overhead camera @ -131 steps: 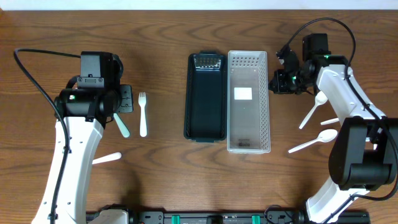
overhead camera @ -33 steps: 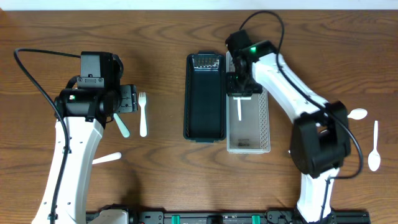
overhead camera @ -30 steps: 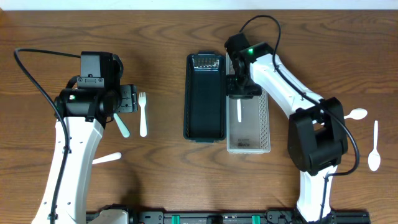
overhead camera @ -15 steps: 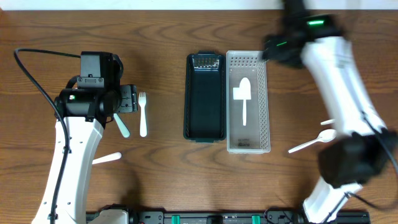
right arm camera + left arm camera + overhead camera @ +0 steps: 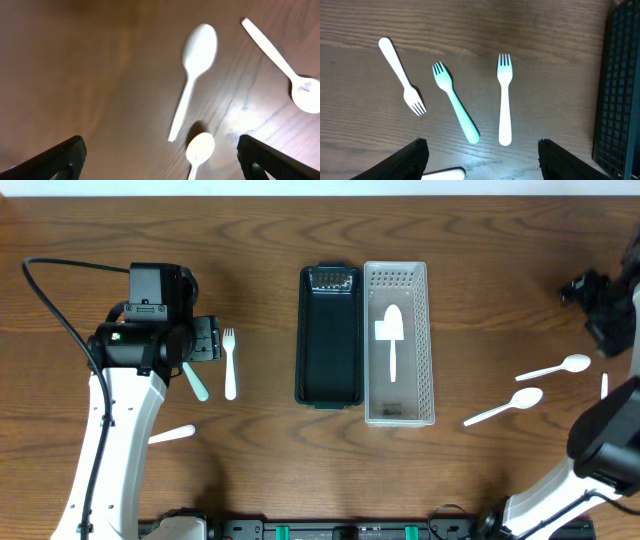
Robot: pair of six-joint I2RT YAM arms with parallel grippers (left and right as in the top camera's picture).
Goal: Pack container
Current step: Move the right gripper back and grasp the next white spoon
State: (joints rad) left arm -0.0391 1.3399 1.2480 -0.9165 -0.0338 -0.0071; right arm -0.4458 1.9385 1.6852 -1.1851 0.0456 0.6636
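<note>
A white spoon (image 5: 392, 338) lies lengthwise inside the clear container (image 5: 428, 380) on the table (image 5: 250, 240). The black tray (image 5: 330, 370) touches the container's left side. Right of the container, well apart from it, lie loose spoons (image 5: 503, 408). The right hand (image 5: 162, 160) hovers near them, fingers spread wide and empty. Far left of the container, the left hand (image 5: 482, 155) hangs wide and empty over a white fork (image 5: 504, 100) and a teal fork (image 5: 456, 107).

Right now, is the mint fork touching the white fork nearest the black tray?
Apart. The left wrist view shows a clear gap between the mint fork and the white fork along their whole length.
</note>
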